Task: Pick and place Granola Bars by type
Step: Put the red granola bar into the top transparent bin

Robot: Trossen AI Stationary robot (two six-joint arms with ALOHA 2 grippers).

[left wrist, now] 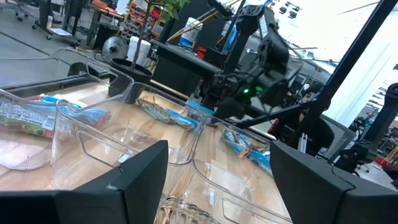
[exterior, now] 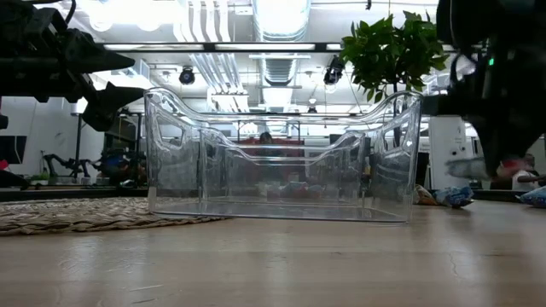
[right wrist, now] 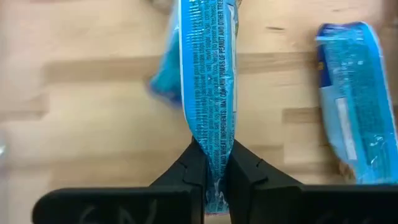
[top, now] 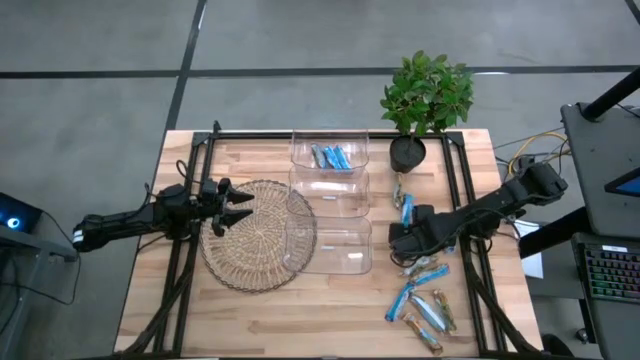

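Granola bars in shiny blue and tan wrappers [top: 420, 300] lie scattered on the right part of my pale wooden table [top: 250, 320], beside my right arm; my right claw [right wrist: 213, 171] pinches one of them, a bright blue foil-wrapped bar with small black print [right wrist: 208, 74], its two dark fingers [right wrist: 186, 171] pressed against the wrapper's sides; a second blue wrapped bar [right wrist: 354, 106] lies flat on the wood just beside it, apart from the one I hold; seen from above, my right claw [top: 405, 240] sits between the scattered bars and a row of three clear plastic rectangular bins [top: 330, 250] in the middle of the table; the far bin [top: 305, 145] holds a few bars already, blue and silvery [top: 333, 157]; my left claw [top: 238, 208] hangs over a round woven straw mat [top: 255, 255] on the table's left, its fingers [left wrist: 134, 180] spread wide with nothing between them; a small green leafy plant in a dark pot [top: 420, 100] stands at the table's far edge, near the bins.
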